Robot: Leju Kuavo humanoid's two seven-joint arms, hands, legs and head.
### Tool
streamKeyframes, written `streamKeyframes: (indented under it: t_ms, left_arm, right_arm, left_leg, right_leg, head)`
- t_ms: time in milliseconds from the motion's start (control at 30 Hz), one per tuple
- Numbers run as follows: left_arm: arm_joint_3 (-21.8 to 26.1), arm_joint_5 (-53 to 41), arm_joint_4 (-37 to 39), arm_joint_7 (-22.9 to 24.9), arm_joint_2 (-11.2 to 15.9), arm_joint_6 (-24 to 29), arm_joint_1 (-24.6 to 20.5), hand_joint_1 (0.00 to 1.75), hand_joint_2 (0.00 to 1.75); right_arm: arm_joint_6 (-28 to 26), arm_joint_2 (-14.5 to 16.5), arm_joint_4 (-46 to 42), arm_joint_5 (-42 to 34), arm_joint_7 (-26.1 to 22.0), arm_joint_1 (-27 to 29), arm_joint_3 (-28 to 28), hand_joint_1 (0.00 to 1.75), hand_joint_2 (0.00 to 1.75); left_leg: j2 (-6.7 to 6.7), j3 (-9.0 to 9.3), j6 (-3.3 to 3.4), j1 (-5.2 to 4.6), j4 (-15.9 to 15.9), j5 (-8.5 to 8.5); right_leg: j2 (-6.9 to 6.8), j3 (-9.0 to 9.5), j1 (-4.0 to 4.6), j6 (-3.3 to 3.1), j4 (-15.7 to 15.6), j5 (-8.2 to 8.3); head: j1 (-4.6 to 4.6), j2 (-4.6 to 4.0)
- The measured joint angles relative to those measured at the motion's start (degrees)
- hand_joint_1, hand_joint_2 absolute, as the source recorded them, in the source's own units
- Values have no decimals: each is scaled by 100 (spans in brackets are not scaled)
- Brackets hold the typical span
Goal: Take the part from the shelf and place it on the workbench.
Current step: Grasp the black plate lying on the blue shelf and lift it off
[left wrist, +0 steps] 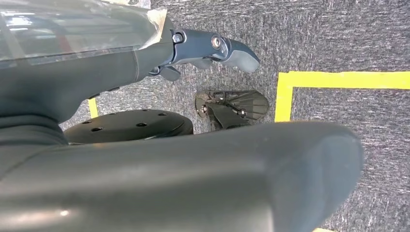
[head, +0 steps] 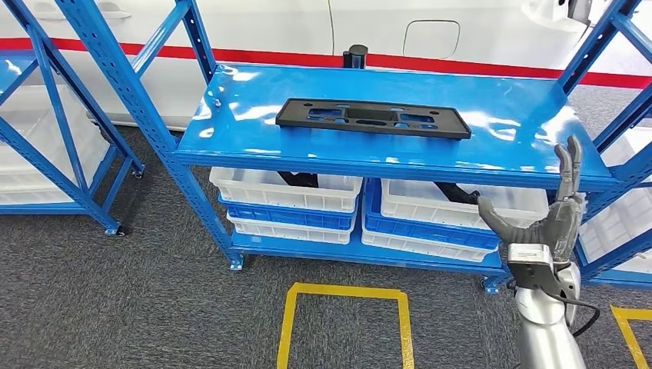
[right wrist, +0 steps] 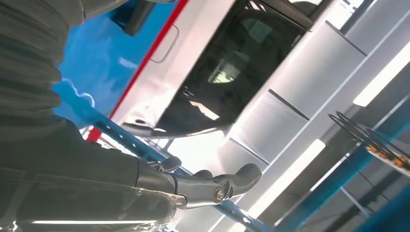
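A long flat black part (head: pixel 373 118) with several cut-outs lies across the middle of the blue shelf's top board (head: pixel 231 131). My right hand (head: pixel 547 207) is raised in front of the shelf's right end, well to the right of the part, fingers spread and reaching up above the board's front edge, nothing in it. In the right wrist view that hand (right wrist: pixel 203 186) shows extended fingers against a white vehicle and ceiling lights. My left hand (left wrist: pixel 212 48) hangs over grey carpet in the left wrist view, fingers extended, holding nothing.
White bins (head: pixel 286 188) and blue trays (head: pixel 430 231) fill the lower shelf levels, black pieces inside. More blue racks stand at the left (head: pixel 61 131) and right (head: pixel 623 108). Yellow tape (head: pixel 346 292) marks a square on the carpet. A white vehicle with a red stripe (head: pixel 430 61) stands behind.
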Motion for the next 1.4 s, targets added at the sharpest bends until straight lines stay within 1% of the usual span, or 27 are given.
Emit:
streamKeyframes:
  t_ms: [267, 600, 767, 900, 1033, 1200, 1400]
  left_arm:
    - [-2, -1, 0, 1, 0, -41, -3, 0, 0]
    - [-6, -4, 0, 3, 1, -60, -4, 0, 0]
    - [-77, -51, 0, 15, 7, -113, -5, 0, 0]
    - [-109, -47, 0, 16, 22, -149, -14, 0, 0]
    - [-110, 14, 0, -24, 31, -146, -23, 0, 0]
    - [-110, 62, 0, -60, 28, -146, -22, 0, 0]
    - [-108, 111, 9, -57, 28, -143, -10, 0, 0]
  right_arm:
    - [-20, -128, -394, 0, 40, 30, -2, 0, 175]
    - [-24, -153, -482, -10, 45, 32, -4, 0, 175]
    - [-62, -246, -519, -167, 127, -27, -46, 0, 175]
    - [83, -384, -566, -211, 337, -268, -126, 0, 175]
    - [237, -447, -534, -20, 531, -677, -125, 0, 175]
    - [252, -473, -403, 94, 631, -1016, -64, 0, 175]
    - [329, -608, -197, 35, 714, -1345, -61, 0, 175]
  left_leg:
    - [1, 1, 0, 0, 1, 0]
    - [1, 1, 0, 1, 0, 0]
    - [1, 0, 0, -1, 1, 0]
    - [1, -1, 0, -1, 1, 0]
    - [1, 1, 1, 0, 1, 1]
    - [-2, 0, 1, 1, 0, 2]
    - [-2, -4, 1, 0, 1, 2]
  right_leg:
    - [0, 0, 0, 0, 0, 0]
    - [0, 1, 1, 0, 0, 0]
    - [0, 1, 0, 0, 0, 0]
    - [0, 2, -1, 1, 0, 1]
    - [0, 3, -1, 1, 0, 1]
    - [-1, 2, 0, 1, 1, 1]
    - [-1, 1, 0, 1, 1, 0]
  head:
    - [0, 0]
    - [1, 0]
    - [1, 0]
    - [0, 0]
    - [0, 0]
    - [0, 0]
    - [1, 0]
